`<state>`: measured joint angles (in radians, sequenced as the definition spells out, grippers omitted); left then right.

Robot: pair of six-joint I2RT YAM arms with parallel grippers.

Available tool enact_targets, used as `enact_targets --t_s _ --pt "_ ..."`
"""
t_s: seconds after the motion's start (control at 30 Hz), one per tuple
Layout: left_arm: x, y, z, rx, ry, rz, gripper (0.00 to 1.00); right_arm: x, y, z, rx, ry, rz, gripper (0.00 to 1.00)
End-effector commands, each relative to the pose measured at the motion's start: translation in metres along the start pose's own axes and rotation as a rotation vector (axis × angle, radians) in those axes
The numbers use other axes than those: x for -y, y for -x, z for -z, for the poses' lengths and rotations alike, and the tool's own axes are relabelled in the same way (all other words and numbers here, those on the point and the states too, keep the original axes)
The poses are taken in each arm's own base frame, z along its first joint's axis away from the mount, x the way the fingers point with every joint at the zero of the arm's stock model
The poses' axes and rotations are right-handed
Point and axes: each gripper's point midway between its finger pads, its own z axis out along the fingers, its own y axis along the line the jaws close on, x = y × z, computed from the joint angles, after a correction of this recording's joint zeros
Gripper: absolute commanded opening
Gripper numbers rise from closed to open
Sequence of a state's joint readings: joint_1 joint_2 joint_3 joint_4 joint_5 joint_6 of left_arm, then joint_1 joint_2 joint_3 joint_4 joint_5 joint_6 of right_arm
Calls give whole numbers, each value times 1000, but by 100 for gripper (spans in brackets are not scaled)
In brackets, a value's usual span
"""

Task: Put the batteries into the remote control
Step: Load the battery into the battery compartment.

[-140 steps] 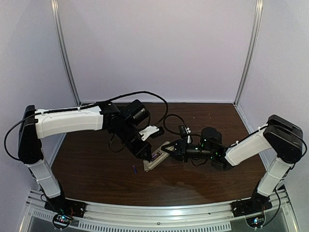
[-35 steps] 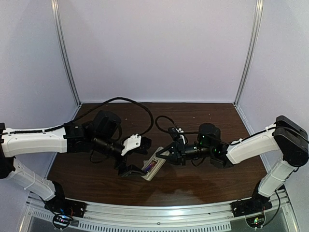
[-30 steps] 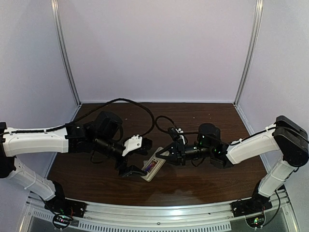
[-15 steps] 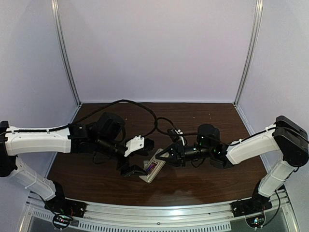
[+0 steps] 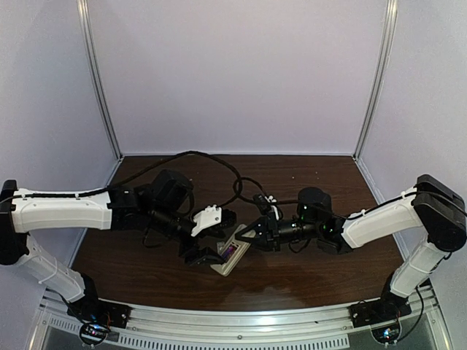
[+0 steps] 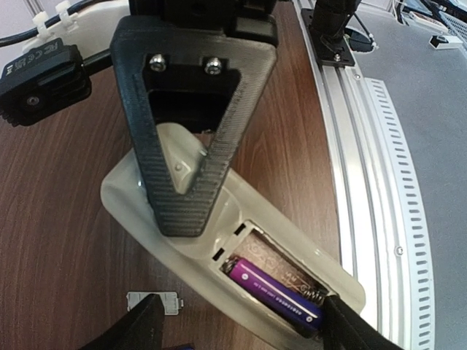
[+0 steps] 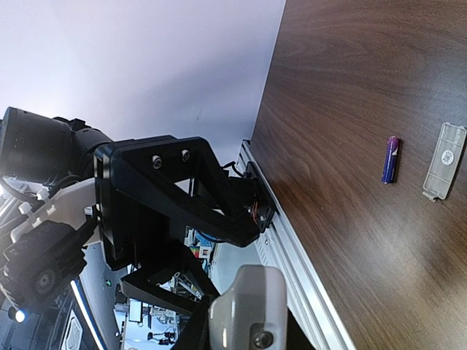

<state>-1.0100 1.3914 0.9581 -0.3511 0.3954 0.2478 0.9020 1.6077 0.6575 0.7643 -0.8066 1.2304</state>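
A: In the recess of the slim white-beige plastic remote control (image 6: 244, 215), one purple cylindrical battery (image 6: 276, 293) is seated. Right gripper (image 5: 252, 235) clamps the remote.

B: Left gripper (image 6: 244, 324) gapes empty over that recess. You'd likely fetch the second purple battery (image 7: 390, 159), loose outside the remote.

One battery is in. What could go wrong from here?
The left gripper stands open astride the battery end of the remote control; closing there might nudge the seated battery out. The right gripper pinches only the other end, so a push could pivot it. The second battery lies loose on the table and could roll if bumped.
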Motion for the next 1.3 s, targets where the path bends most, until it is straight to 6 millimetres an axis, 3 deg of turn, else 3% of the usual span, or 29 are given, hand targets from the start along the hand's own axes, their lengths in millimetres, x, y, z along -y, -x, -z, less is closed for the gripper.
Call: enact_targets --t_s 0.0,0.7,1.27 --pt "-12 3 -1 -9 51 6 76 -33 0 -2 -11 84 72 0" --pt "12 5 7 29 -54 24 95 -31 5 2 1 54 97 0" --pt "15 8 11 57 -69 49 97 -26 3 1 -4 69 58 0"
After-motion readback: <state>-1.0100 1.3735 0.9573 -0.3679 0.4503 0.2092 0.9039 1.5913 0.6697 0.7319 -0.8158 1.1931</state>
